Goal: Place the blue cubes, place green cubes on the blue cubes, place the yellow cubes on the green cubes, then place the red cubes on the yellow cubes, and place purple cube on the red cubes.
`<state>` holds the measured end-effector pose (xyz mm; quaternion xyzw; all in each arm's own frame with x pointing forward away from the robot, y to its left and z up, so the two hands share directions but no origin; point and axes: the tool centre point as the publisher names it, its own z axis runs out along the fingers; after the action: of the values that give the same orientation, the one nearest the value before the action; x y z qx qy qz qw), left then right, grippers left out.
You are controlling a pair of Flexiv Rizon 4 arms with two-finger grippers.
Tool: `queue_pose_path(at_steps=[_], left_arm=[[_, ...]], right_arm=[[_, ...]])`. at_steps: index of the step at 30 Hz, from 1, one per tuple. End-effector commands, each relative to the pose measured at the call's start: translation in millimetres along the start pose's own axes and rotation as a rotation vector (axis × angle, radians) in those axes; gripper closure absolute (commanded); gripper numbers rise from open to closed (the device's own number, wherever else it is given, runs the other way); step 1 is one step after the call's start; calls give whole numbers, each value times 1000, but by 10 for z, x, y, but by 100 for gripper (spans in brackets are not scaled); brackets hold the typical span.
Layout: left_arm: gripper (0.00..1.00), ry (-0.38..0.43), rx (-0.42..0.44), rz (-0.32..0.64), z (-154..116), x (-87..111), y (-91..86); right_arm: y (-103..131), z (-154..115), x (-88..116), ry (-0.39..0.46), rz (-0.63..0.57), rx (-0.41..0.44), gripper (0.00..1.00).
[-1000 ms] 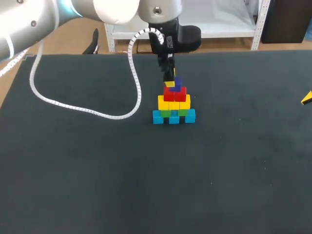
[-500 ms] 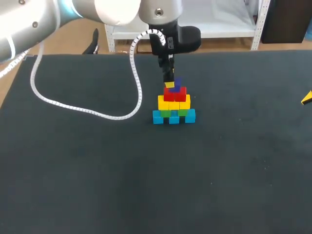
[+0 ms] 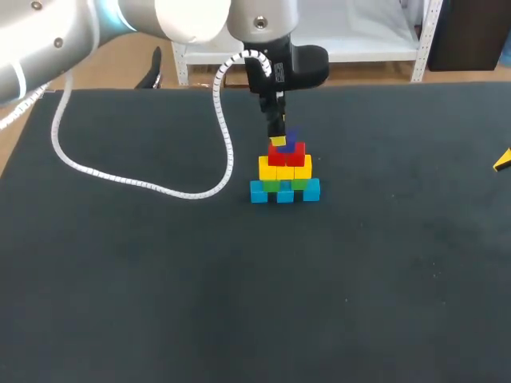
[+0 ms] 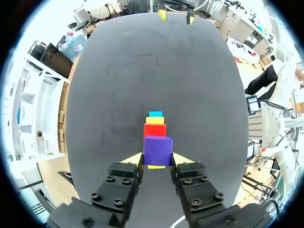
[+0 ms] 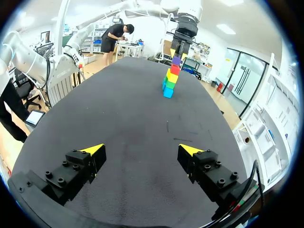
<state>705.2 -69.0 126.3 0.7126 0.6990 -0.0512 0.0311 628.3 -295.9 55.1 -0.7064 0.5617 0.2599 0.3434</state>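
Observation:
A pyramid of cubes stands at the table's middle back: blue cubes (image 3: 259, 191) at the base, green cubes (image 3: 272, 186) on them, then yellow cubes (image 3: 285, 169) and red cubes (image 3: 287, 154). My left gripper (image 3: 279, 140) hangs right over the top, shut on the purple cube (image 3: 292, 137). In the left wrist view the purple cube (image 4: 157, 149) sits between both yellow fingertips (image 4: 135, 159), directly above the red cubes (image 4: 155, 129). Whether it touches them I cannot tell. My right gripper (image 5: 142, 151) is open and holds nothing, far from the stack (image 5: 171, 76); only one yellow tip (image 3: 501, 162) shows at the right edge.
A white coiled cable (image 3: 144, 179) from my left arm hangs in a loop above the black table (image 3: 239, 303), left of the stack. The table's back edge runs just behind the stack.
My left gripper has edged down a little with the purple cube toward the red cubes. The right arm has not moved.

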Motion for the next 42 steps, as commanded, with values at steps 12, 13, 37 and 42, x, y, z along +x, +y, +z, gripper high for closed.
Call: queue_pose_path(at_steps=[12, 13, 37, 42], left_arm=[[100, -1, 4, -1, 11, -3, 43], [100, -1, 4, -1, 11, -4, 44], [70, -3, 7, 4, 18, -25, 46], [66, -2, 6, 4, 19, -23, 47]], right_arm=[[-5, 5, 7, -2, -1, 0, 0], [-5, 5, 7, -2, -1, 0, 0], [-5, 5, 7, -2, -1, 0, 0], [-5, 5, 7, -2, -1, 0, 0]])
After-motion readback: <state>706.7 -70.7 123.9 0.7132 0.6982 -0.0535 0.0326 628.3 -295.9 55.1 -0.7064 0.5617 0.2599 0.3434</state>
